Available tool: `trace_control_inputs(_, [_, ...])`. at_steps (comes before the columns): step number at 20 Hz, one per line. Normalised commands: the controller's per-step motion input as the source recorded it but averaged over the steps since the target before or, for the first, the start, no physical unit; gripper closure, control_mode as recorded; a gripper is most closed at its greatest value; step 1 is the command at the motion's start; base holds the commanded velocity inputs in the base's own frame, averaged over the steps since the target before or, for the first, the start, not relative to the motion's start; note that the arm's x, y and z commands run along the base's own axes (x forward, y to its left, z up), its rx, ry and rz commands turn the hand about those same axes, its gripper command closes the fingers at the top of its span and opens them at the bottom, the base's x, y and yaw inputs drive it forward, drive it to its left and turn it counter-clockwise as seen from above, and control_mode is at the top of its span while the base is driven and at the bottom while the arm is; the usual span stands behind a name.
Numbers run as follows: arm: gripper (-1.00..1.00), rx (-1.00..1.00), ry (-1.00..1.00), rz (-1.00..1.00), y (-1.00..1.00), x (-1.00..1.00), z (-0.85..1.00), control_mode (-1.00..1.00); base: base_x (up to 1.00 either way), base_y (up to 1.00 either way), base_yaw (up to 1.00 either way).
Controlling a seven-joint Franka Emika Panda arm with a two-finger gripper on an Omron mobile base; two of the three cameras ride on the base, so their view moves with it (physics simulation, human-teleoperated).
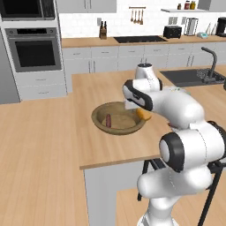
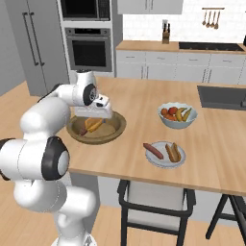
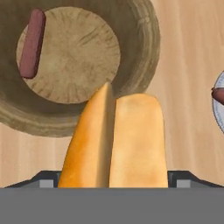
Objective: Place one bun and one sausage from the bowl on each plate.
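Gripper clamped on a bun, lifted over the bowl near the counter's front edge; one sausage left inside; next, carry bun to the plate.

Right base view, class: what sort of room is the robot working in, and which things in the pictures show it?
A home kitchen, rendered rather than real. A built-in oven stands in the back wall, a sink is sunk into the wooden counter, and a knife block sits by the hob.
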Motion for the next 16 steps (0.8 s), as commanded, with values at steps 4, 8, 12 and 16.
trace_control_inputs(4, [1.0, 0.0, 0.41, 0.11, -0.04, 0.34, 0.68, -1.0, 0.0, 0.0, 0.0])
trace_control_inputs(8, [1.0, 0.0, 0.25, 0.07, -0.01, 0.16, 0.37, 1.0, 0.01, -0.01, 0.02])
trace_control_inputs(12, [1.0, 0.0, 0.0, 0.0, 0.0, 0.0, 0.0, 1.0, -0.46, -0.23, 0.05])
trace_control_inputs(16, [1.0, 0.0, 0.0, 0.0, 0.0, 0.0, 0.0, 1.0, -0.9, -0.35, 0.0])
